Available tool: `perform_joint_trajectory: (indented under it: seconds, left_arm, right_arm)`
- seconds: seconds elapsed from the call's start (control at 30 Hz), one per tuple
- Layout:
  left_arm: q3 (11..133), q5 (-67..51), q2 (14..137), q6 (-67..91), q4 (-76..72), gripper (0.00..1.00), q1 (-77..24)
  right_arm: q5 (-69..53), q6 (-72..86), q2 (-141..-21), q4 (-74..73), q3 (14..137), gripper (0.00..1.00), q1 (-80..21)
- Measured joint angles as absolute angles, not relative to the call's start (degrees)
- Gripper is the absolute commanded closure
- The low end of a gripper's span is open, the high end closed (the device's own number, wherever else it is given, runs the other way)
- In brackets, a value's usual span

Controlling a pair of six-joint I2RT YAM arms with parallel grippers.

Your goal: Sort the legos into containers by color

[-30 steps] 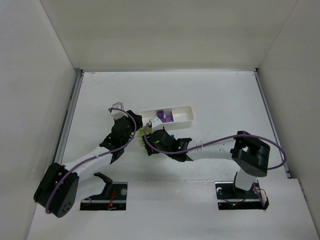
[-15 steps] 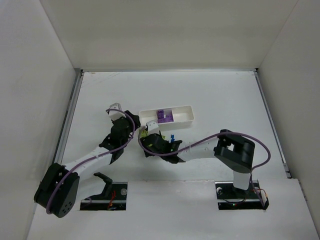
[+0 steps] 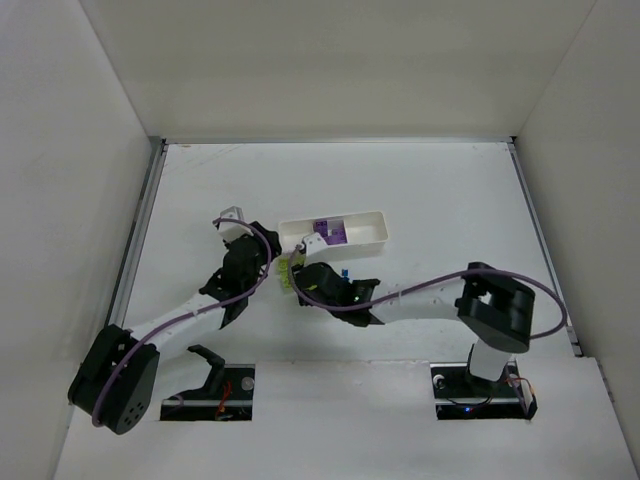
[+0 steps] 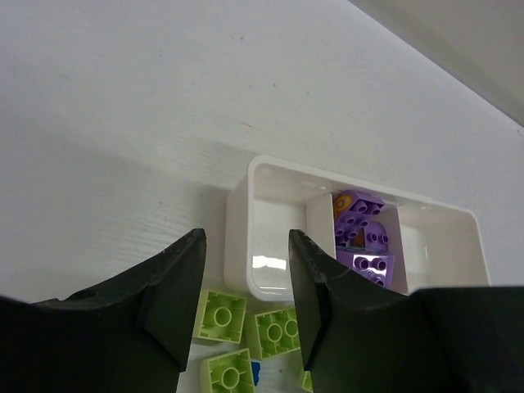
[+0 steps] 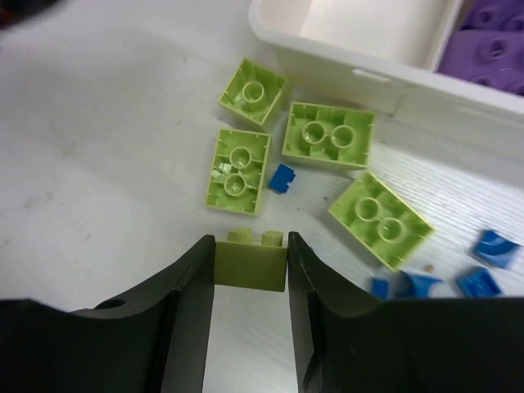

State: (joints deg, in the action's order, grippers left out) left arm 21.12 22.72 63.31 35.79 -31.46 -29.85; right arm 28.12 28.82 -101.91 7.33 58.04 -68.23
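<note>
Lower centre of the right wrist view: I have the right gripper (image 5: 250, 250) clamped on one lime-green brick (image 5: 250, 266), both fingers against its sides. Before lifting higher I would confirm the hold is square, then rise straight, avoiding the four loose green bricks (image 5: 329, 135) and the tiny blue piece (image 5: 281, 178) just beyond. Farther, upper right: the white tray (image 5: 360, 70), whose end compartment shows no bricks; purple blocks (image 5: 499, 49) fill the next. Release low inside the bare one. The left gripper (image 4: 246, 246) hangs parted, holding nothing, near that tray end; I judge it may crowd the drop
</note>
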Motion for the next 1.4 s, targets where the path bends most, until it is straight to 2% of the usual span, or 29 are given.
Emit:
perform_joint_trajectory:
  seconds: [0.13, 0.3, 0.4, 0.73, 0.93, 1.0, 1.13, 1.17, 1.23, 1.4]
  left_arm:
    - [21.12, 23.92, 63.4, 34.61, -31.44, 0.6, -31.81]
    - [21.12, 26.76, 62.89, 32.97, -29.87, 0.61, -34.89]
    - [21.1, 28.62, 61.65, 32.36, -27.83, 0.62, -37.8]
    - [19.86, 37.26, 50.39, 33.28, -14.15, 0.65, -50.52]
    - [19.86, 39.75, 53.49, 34.5, -9.52, 0.61, -53.98]
    - [19.86, 39.88, 56.34, 34.94, -8.73, 0.6, -54.46]
    - [19.97, 39.97, 60.99, 35.57, -8.29, 0.56, -55.61]
    - [20.12, 39.97, 61.87, 35.73, -8.14, 0.56, -55.88]
    - [20.82, 40.05, 63.64, 35.92, -7.86, 0.54, -56.42]
    - [22.72, 40.32, 67.75, 36.32, -7.94, 0.53, -57.04]
  right_arm:
    - [28.1, 28.75, -89.34, 8.32, 52.23, 0.71, -66.24]
    - [26.59, 28.18, -82.87, 9.98, 50.0, 0.71, -57.84]
    - [25.19, 27.66, -83.72, 11.46, 50.24, 0.71, -54.33]
    - [23.88, 24.34, -90.48, 12.58, 53.69, 0.71, -51.64]
    - [27.49, 23.75, -90.0, 13.87, 50.54, 0.7, -43.81]
    - [28.21, 23.75, -90.0, 13.63, 49.82, 0.66, -41.25]
    - [28.93, 23.62, -90.0, 13.76, 49.74, 0.38, -39.83]
    - [28.88, 23.49, -89.97, 13.69, 49.74, 0.35, -39.92]
    - [28.8, 23.29, -89.43, 13.5, 49.63, 0.33, -40.21]
    - [28.69, 22.57, -83.33, 12.8, 47.53, 0.34, -40.97]
